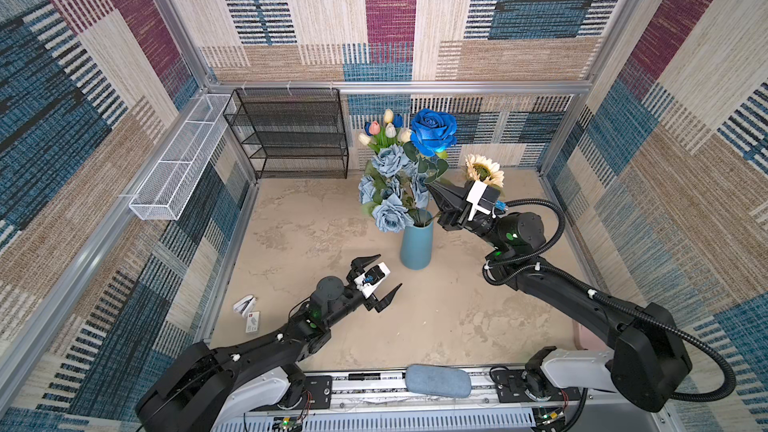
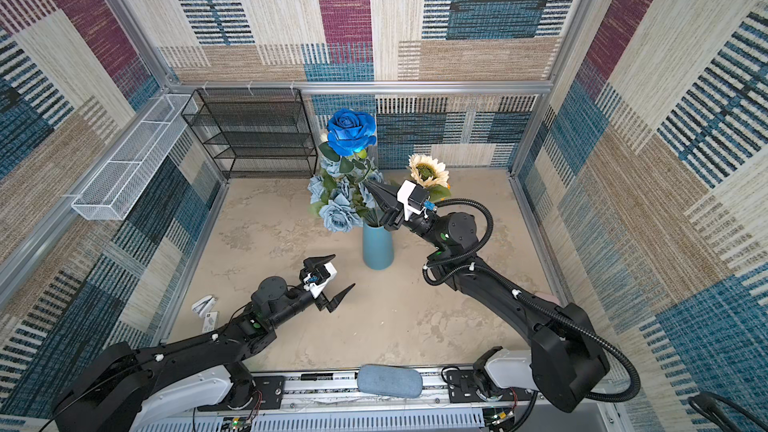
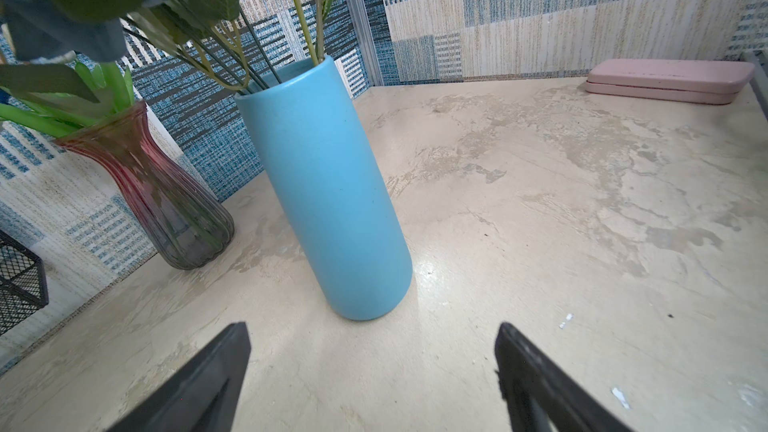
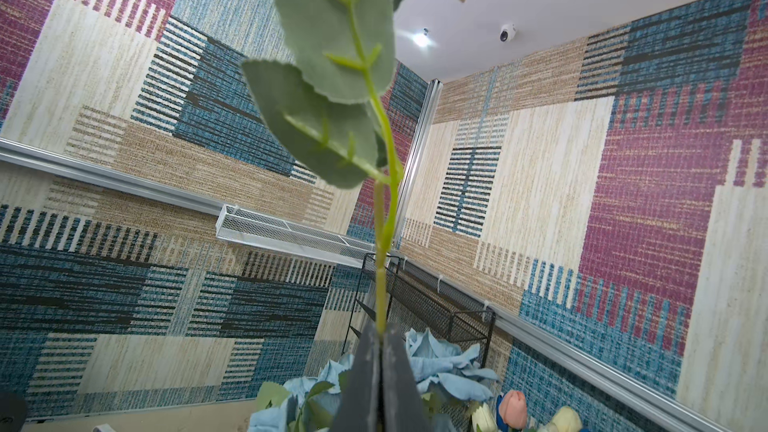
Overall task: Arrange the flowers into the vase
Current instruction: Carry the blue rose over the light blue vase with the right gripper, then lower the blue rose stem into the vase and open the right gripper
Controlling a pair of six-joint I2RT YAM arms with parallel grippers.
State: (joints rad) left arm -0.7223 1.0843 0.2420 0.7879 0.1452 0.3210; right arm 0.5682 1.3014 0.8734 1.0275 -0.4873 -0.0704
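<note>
Overhead, right claw [image 1: 431, 187] pinched tight on the green stem [image 4: 384, 222] of the deep-blue rose [image 1: 433, 130], just under its leaves [image 4: 332, 35]. Bloom stands high above the blue vase [image 1: 417, 243]; stem slants down to the vase mouth.

Dusty-blue rose bunch [image 1: 388, 184] sits in that vase and crowds its left side, right against the held stem. Left claw [image 1: 390, 270] is spread wide, holds nothing, low over the tabletop [image 1: 316, 218] near the vase's foot.

- 2 vases in all: a red glass vase [image 3: 145, 201] behind the blue 1 holds the tulips [image 1: 386, 128].
- Pale sunflower [image 1: 484, 170] shows behind the right claw; its stem is hidden by the arm.
- Black mesh rack [image 1: 291, 135] at the back wall; white mesh basket [image 1: 178, 164] on the left rail.
- Stapler [image 1: 244, 305] and card [image 1: 252, 322] at the left edge; pink case [image 3: 669, 76] at the right edge; blue-grey case [image 1: 438, 380] on the front rail.

Tabletop is beige and mottled. Walls [image 1: 390, 6] are woven patchwork in blue, maroon and cream.
</note>
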